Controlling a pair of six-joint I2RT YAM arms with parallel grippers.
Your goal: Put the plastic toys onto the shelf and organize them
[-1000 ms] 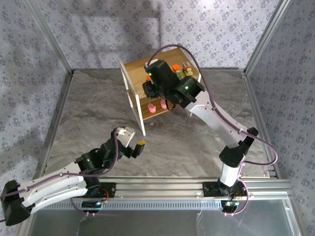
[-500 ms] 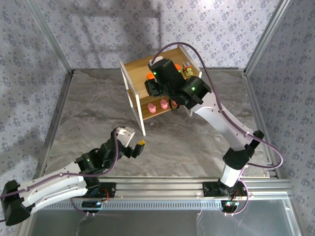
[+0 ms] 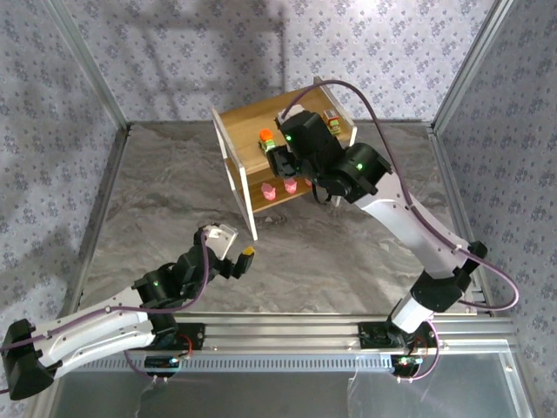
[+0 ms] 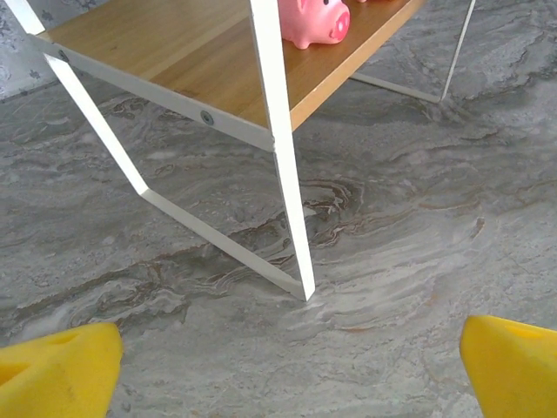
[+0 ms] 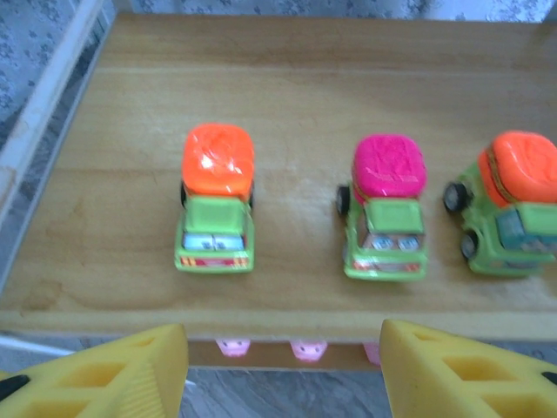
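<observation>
hovering low over the grey table [image 4: 409, 261], the left gripper [image 4: 287, 374] spreads its yellow pads [image 4: 57, 370] wide, empty, near the shelf [image 4: 174, 52] and its white leg [image 4: 287, 174]. a pink pig [image 4: 313, 19] stands on the lower tier. farther off, the right gripper [image 5: 283, 366], only part open and empty, faces the top tier's front edge, where three green trucks stand abreast: orange-topped [image 5: 216, 205], magenta-topped [image 5: 385, 213], orange-topped [image 5: 513, 213].

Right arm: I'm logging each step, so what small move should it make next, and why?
Probably draw the right gripper back from the shelf: its fingers are open with nothing between them, and the row of trucks stands on the shelf, apart from them.
</observation>
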